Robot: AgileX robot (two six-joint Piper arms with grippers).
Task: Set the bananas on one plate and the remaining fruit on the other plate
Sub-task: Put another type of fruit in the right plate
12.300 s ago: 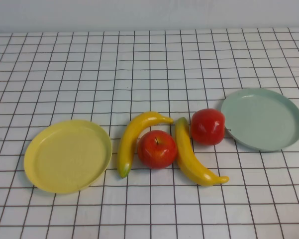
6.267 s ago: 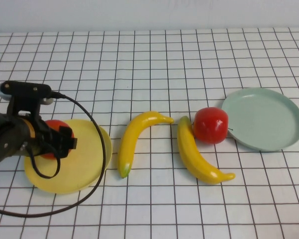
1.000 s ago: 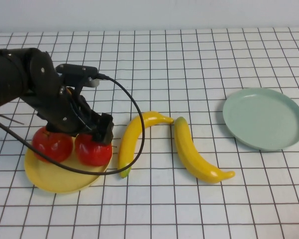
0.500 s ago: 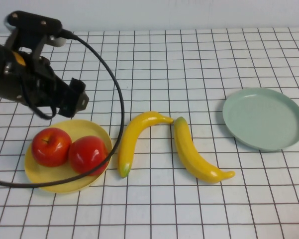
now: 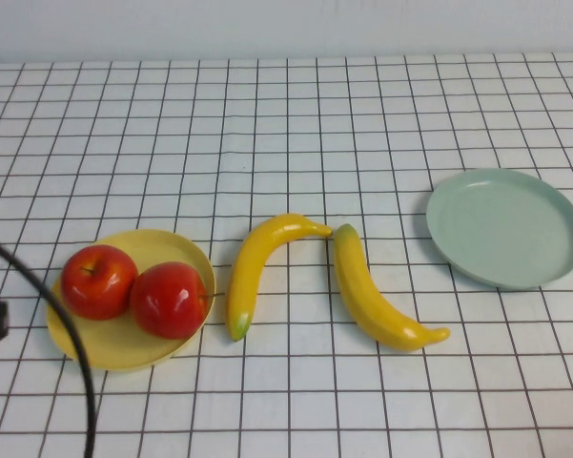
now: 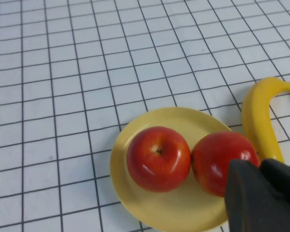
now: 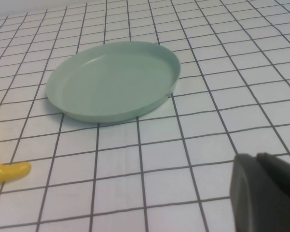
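Observation:
Two red apples (image 5: 98, 281) (image 5: 170, 300) lie side by side on the pale yellow plate (image 5: 124, 355) at the left. Two yellow bananas (image 5: 257, 267) (image 5: 377, 305) lie on the cloth in the middle, their far tips almost touching. The green-blue plate (image 5: 505, 227) at the right holds nothing. My left gripper (image 6: 259, 169) is shut and empty, raised to the left of the yellow plate (image 6: 135, 203). My right gripper (image 7: 258, 159) is shut and empty, near the green-blue plate (image 7: 111, 82); it is out of the high view.
A white cloth with a black grid (image 5: 296, 124) covers the table. A black cable (image 5: 71, 353) and a bit of the left arm show at the left edge of the high view. One banana's tip (image 7: 5, 173) shows in the right wrist view.
My left arm has let go of the second apple on the yellow plate, risen and drawn back to the left, almost out of the high view. The fruit has not moved since.

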